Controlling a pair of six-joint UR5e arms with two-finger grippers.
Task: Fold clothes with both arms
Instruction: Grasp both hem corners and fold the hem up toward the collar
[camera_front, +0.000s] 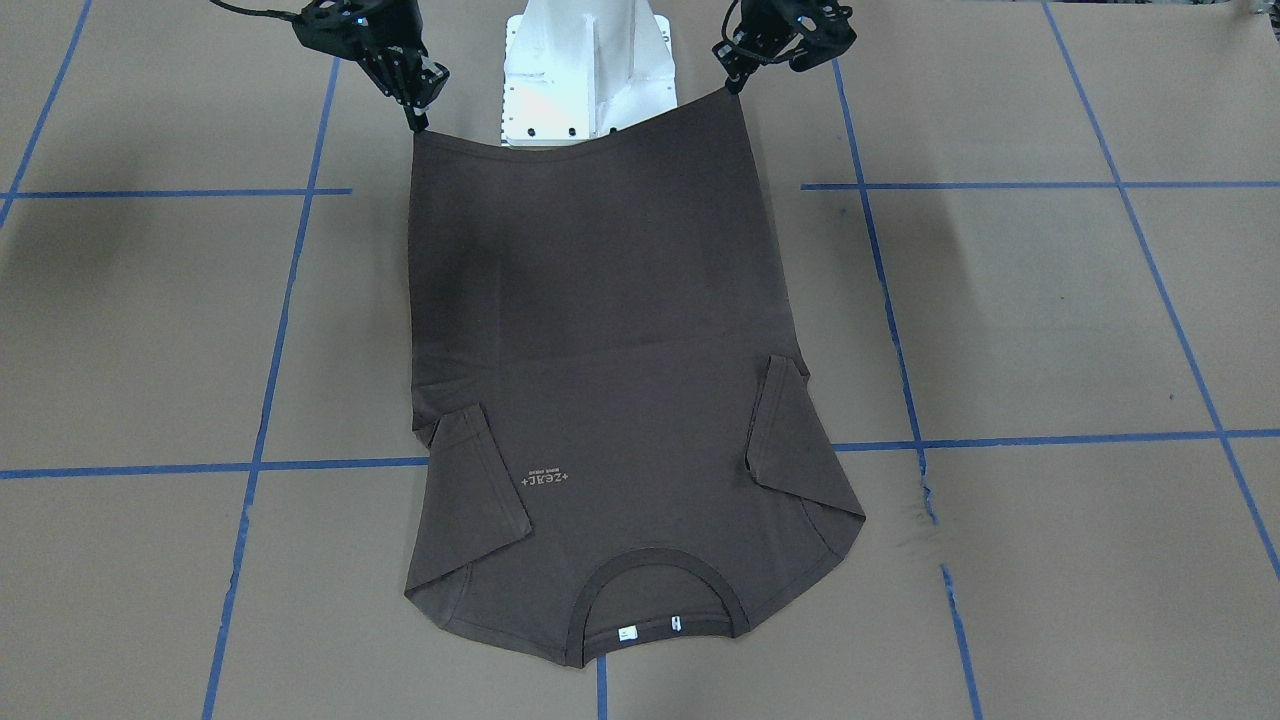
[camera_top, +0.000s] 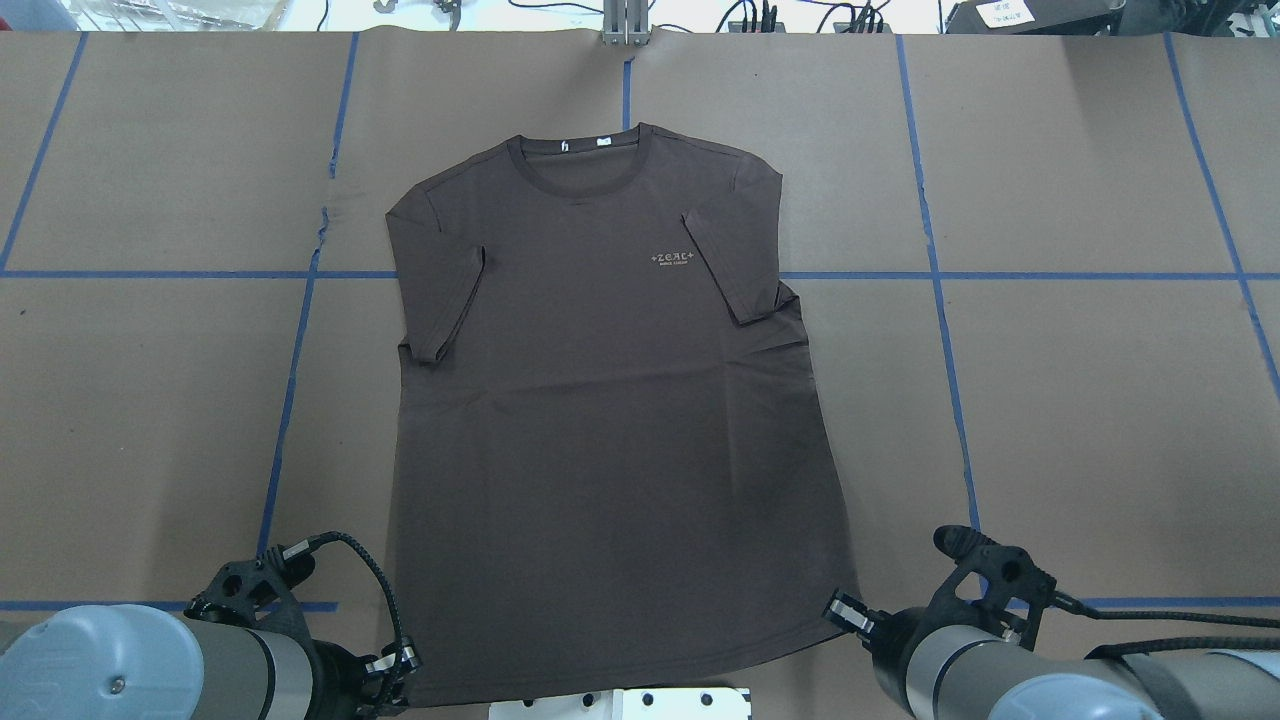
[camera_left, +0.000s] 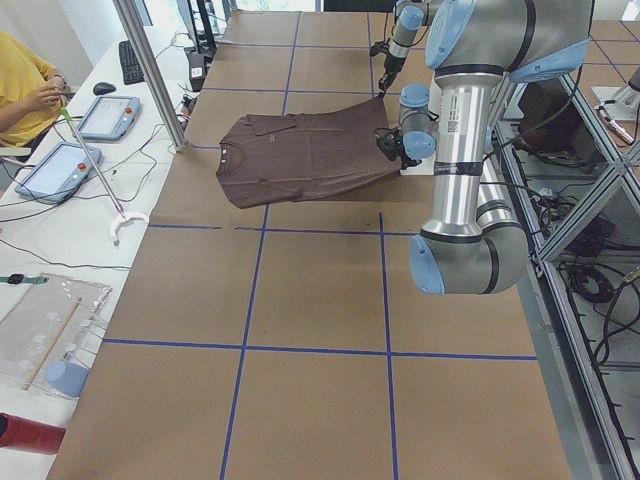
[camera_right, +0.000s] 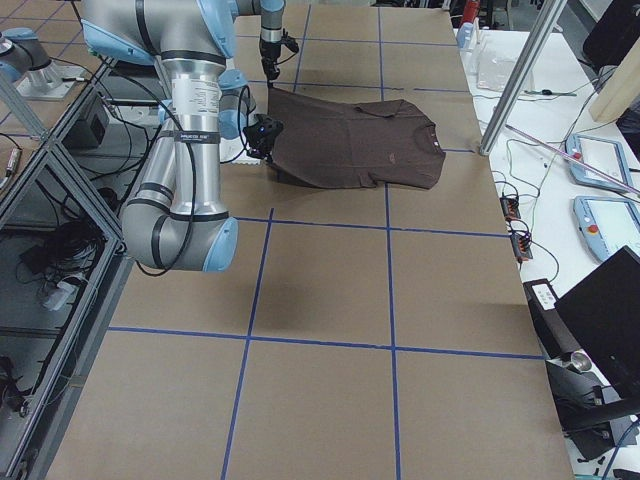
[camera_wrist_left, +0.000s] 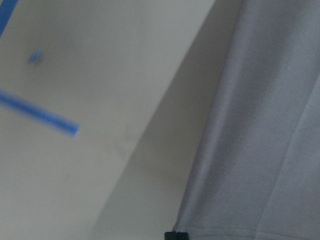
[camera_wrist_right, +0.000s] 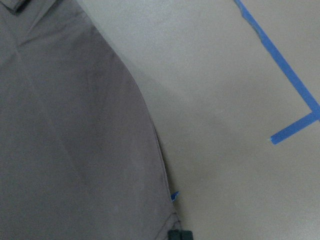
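Observation:
The dark brown-grey T-shirt (camera_front: 610, 400) lies chest up with its collar (camera_front: 655, 600) and in-folded sleeves flat on the brown table. Its hem end is lifted off the surface near the robot base. My left gripper (camera_front: 733, 88) is shut on one hem corner, and my right gripper (camera_front: 418, 122) is shut on the other. From overhead, the left gripper (camera_top: 398, 668) and right gripper (camera_top: 843, 610) flank the T-shirt (camera_top: 600, 400) at its hem. The left wrist view shows the cloth (camera_wrist_left: 265, 130) hanging beside the table, as does the right wrist view (camera_wrist_right: 75, 130).
The white bolted base plate (camera_front: 590, 80) sits just behind the lifted hem. Blue tape lines (camera_front: 270, 340) grid the brown table. A metal pole (camera_left: 150, 70), tablets (camera_left: 60, 170) and a seated person in yellow (camera_left: 25, 80) are beyond the far edge.

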